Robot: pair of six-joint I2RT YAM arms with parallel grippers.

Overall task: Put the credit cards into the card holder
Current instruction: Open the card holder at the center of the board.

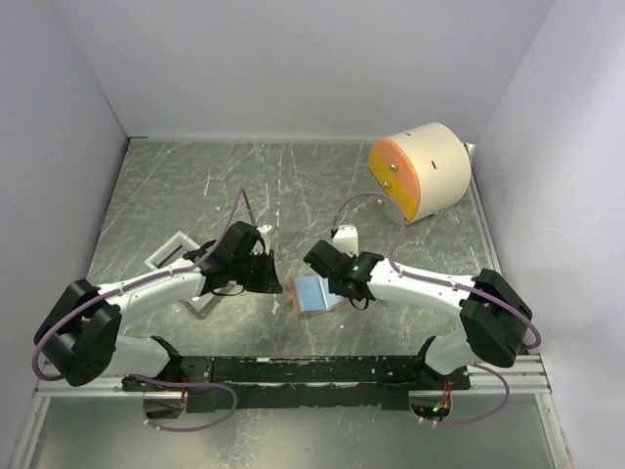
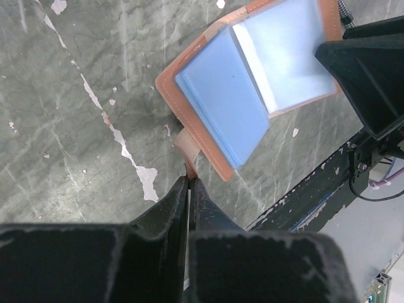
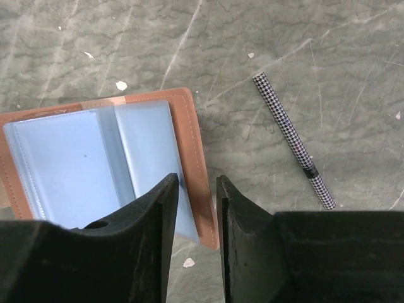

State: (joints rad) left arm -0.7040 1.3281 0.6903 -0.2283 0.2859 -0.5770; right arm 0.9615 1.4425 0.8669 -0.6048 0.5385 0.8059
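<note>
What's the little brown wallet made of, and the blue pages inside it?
The card holder looks like leather or fake leather, I can't tell which. It is matte salmon-brown with a stitched seam along its edge. Its inner pockets look like thin soft plastic. They are pale blue, smooth and a bit shiny, and they seem partly see-through.

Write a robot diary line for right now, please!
left pincer: shut on holder tab | right pincer: part shut over holder edge | holder: lying open | pen: apart from holder
</note>
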